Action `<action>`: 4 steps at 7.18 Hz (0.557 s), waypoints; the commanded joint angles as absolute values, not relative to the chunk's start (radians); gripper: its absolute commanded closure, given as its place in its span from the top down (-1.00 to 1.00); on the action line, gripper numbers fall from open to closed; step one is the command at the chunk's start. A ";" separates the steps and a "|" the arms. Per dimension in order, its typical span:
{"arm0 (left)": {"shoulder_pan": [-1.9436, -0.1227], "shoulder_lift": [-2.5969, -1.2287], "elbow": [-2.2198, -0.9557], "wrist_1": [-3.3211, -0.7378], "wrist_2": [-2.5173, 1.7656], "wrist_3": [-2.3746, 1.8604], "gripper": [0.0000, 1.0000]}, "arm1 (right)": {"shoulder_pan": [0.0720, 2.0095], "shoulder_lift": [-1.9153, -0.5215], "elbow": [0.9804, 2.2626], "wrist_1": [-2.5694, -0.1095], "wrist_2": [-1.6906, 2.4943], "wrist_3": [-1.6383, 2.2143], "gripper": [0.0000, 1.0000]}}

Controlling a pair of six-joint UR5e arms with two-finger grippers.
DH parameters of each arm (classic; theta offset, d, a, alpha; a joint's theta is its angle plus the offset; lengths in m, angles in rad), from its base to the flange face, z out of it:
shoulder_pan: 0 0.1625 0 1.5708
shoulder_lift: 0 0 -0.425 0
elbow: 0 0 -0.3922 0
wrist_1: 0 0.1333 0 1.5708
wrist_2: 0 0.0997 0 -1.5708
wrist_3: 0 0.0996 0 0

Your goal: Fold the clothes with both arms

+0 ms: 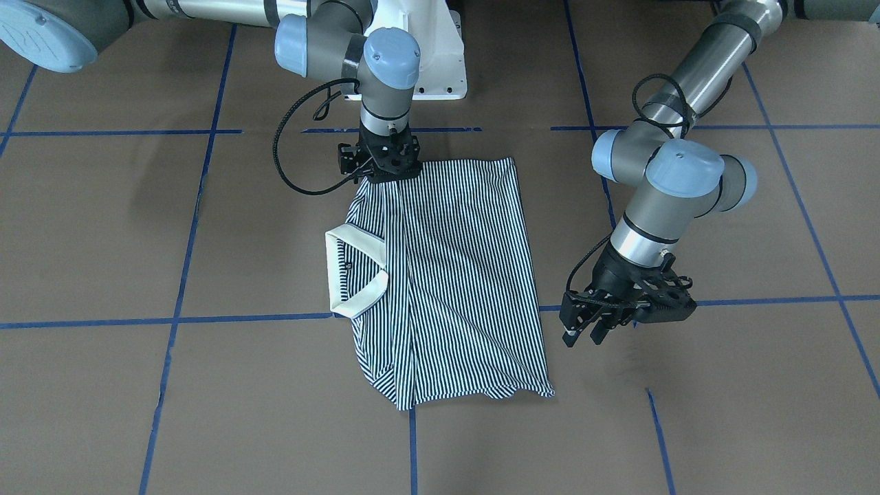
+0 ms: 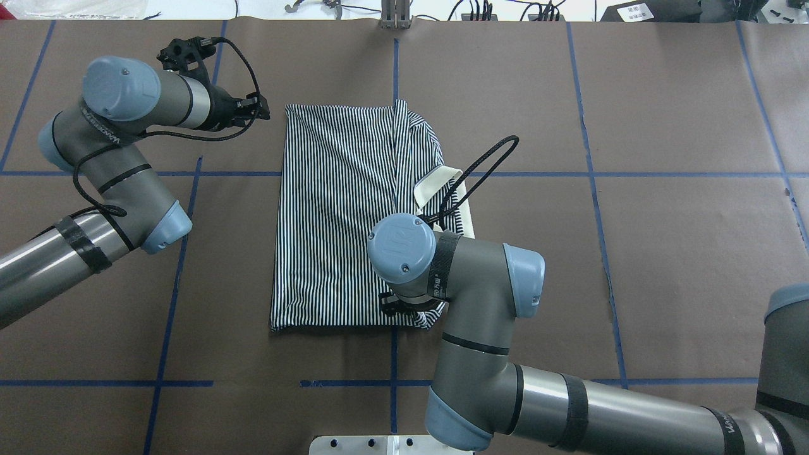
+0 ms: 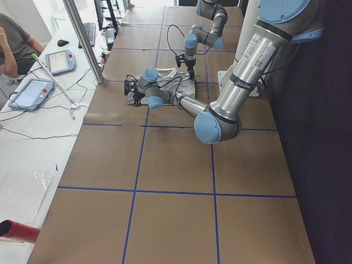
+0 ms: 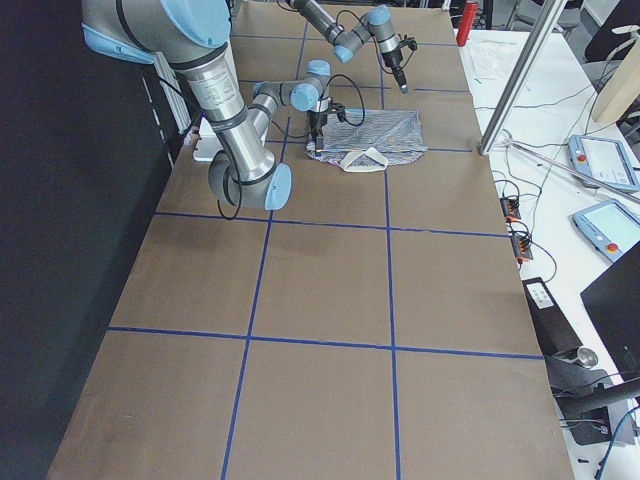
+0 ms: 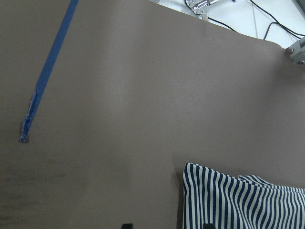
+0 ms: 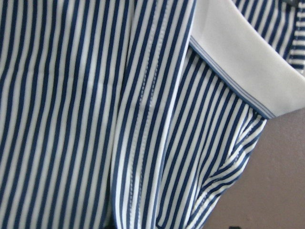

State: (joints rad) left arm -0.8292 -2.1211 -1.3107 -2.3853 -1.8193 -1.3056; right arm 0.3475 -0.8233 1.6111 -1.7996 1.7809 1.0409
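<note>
The striped polo shirt [image 1: 460, 275] lies flat on the brown table, folded into a rough rectangle, with its cream collar [image 1: 350, 240] towards my right side. It also shows in the overhead view [image 2: 335, 221]. My right gripper [image 1: 381, 177] points straight down onto the shirt's robot-side edge near the collar. Its wrist view is filled with stripes [image 6: 71, 95] and collar [image 6: 238, 57], and the fingertips look spread at the bottom edge. My left gripper [image 1: 584, 337] is open and empty, just off the shirt's far hem corner [image 5: 238, 200], low over the table.
Blue tape lines [image 1: 172, 320] grid the brown table. The white pedestal base [image 1: 433, 62] stands behind the shirt. A metal post [image 3: 82, 38], tablets and a seated person [image 3: 14, 41] are off the table's far side.
</note>
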 commanded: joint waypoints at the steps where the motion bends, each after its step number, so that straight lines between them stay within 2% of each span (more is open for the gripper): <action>1: -0.828 -2.121 -1.318 -2.385 -1.819 -1.308 0.17 | 0.345 -0.897 1.685 -1.844 1.757 0.996 0.61; 2: -0.828 -2.120 -1.322 -2.385 -1.819 -1.310 0.17 | 0.347 -1.016 1.815 -1.876 1.752 0.933 0.61; 3: -0.828 -2.120 -1.325 -2.385 -1.819 -1.313 0.17 | 0.341 -1.084 1.885 -1.897 1.724 0.908 0.61; 4: -0.827 -2.120 -1.336 -2.384 -1.821 -1.322 0.17 | 0.330 -1.071 1.887 -1.904 1.715 0.908 0.61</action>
State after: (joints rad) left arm -0.8279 -2.1202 -1.3257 -2.3851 -1.8196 -1.3137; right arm 0.3400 -1.0381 1.8405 -1.8862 1.7331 0.9267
